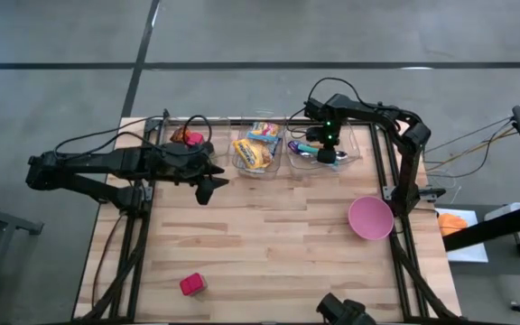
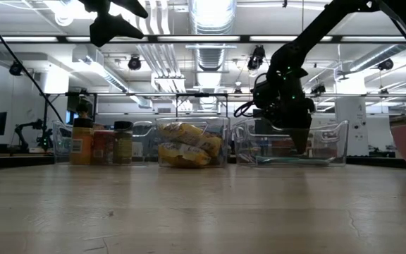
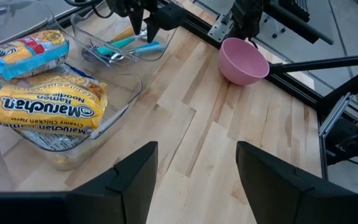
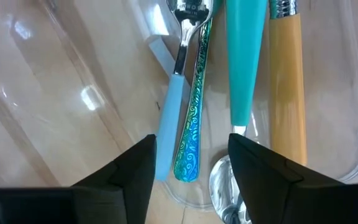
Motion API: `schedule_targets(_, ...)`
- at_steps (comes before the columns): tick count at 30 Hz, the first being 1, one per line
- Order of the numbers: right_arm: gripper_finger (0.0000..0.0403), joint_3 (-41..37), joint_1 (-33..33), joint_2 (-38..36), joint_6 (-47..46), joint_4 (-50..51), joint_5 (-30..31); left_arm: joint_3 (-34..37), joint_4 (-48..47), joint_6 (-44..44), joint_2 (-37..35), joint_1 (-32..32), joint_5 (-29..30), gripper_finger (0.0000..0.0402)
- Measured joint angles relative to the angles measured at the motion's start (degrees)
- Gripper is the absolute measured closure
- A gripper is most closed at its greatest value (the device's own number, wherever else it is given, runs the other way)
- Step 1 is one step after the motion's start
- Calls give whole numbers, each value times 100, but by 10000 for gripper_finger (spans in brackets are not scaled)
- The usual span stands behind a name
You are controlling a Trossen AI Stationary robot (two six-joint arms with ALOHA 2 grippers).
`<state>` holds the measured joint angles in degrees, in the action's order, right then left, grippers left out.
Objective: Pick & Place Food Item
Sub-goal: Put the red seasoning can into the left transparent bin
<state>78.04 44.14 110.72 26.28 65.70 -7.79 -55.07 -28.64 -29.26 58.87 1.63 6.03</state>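
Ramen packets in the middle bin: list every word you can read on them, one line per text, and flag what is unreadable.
"Maruchan" on the front yellow ramen packet.
"Ramen Noodle", smaller, on the same packet.
"Creamy Chicken Flavor", smaller still, on the same packet.
Second ramen packet behind it: print too blurred to read.
Jars in the low view: labels unreadable.

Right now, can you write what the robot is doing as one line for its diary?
right pincer: open, down in cutlery bin over spoons | left pincer: open, empty, above table | pink bowl: empty

Grey concrete floor [image 1: 242,32] crossed by dark lines, light wooden table [image 1: 269,244], exposed ceiling ducts [image 2: 210,14], strip lighting [image 2: 210,39]
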Motion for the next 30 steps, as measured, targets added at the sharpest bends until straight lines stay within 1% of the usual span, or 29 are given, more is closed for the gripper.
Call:
schedule_targets(9,202,0,0,-4,-70,-10,50,0,-15,-86,0,0,-40,178)
schedule_targets(11,202,0,-6,-55,-86,2,171,-2,-61,-105,0,-1,-66,178)
schedule_targets(13,202,0,-30,-206,-85,4,324,-4,-60,-106,0,-4,-103,178)
schedule_targets(20,202,4,-97,-949,-197,-1,325,-168,-352,-130,0,-4,-266,178)
schedule_targets(23,202,2,-116,-1213,-380,-3,218,-292,-644,-138,0,-7,-497,178)
schedule_targets(26,202,-42,-153,-1488,-615,5,131,-355,-1014,-146,0,-63,-885,178)
schedule_targets(30,202,-114,-271,-1919,-820,-9,116,-426,-1558,-104,-2,-415,-1330,178)
